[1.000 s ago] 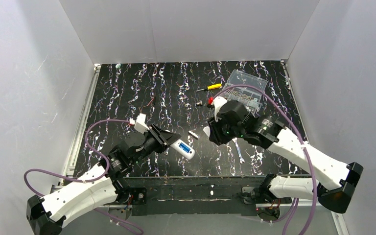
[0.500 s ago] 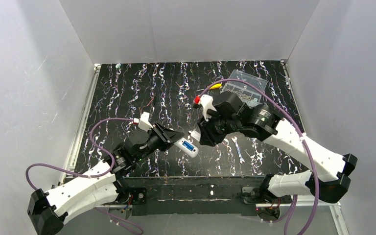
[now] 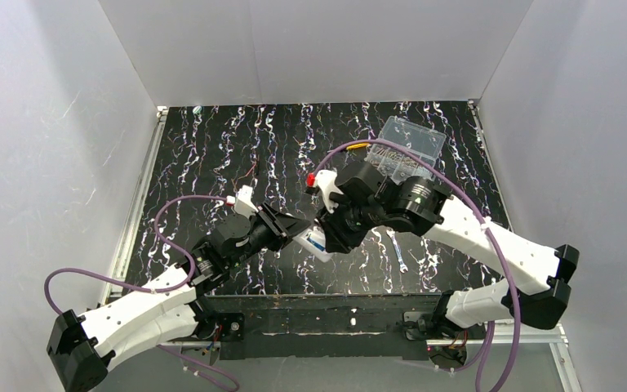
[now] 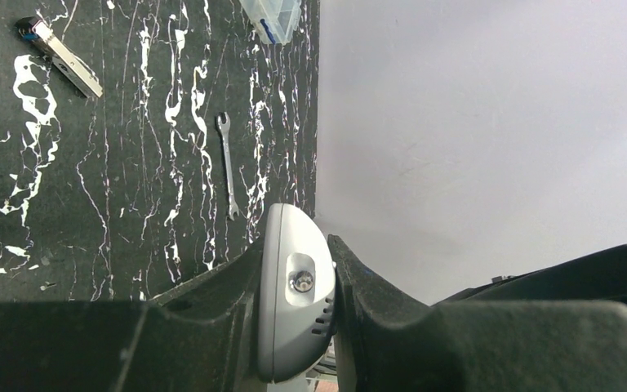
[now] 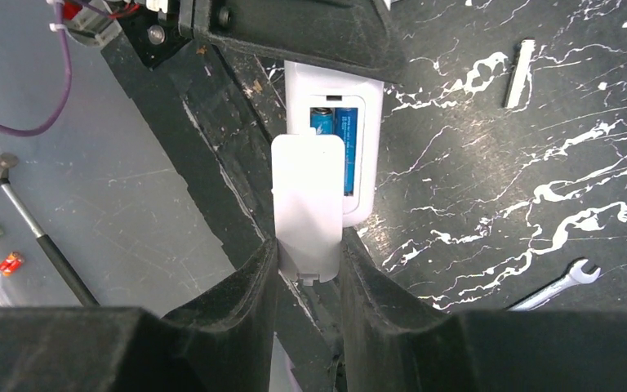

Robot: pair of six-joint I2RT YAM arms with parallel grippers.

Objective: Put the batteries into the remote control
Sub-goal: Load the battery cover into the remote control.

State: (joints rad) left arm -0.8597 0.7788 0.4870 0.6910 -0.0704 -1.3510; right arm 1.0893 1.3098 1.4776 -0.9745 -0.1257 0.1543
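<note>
- The left gripper (image 3: 292, 230) is closed on one end of the remote (image 4: 282, 327); the handset is clamped between both fingers.
- The remote is located at the near middle of the table (image 3: 212, 147), between the two grippers. Whether it rests on the surface cannot be told.
- The battery compartment is seen open in the right wrist view. Two batteries (image 5: 348, 147) are seated in it side by side, blue wrapping exposed.
- A white cover (image 5: 308, 204) is positioned over the near part of the compartment, so that part of the batteries is hidden. It is not seated flush.
- The right gripper (image 5: 309, 245) is closed on the cover at a narrow opening, one finger on each long edge.
- A small metal strip (image 5: 519, 73) is laid flat on the table, apart from the remote.
- A wrench (image 3: 399, 251) is laid flat to the right of the right gripper, near the front edge.
- A clear box (image 3: 412, 143) is placed at the far right of the table, well apart from the remote.
</note>
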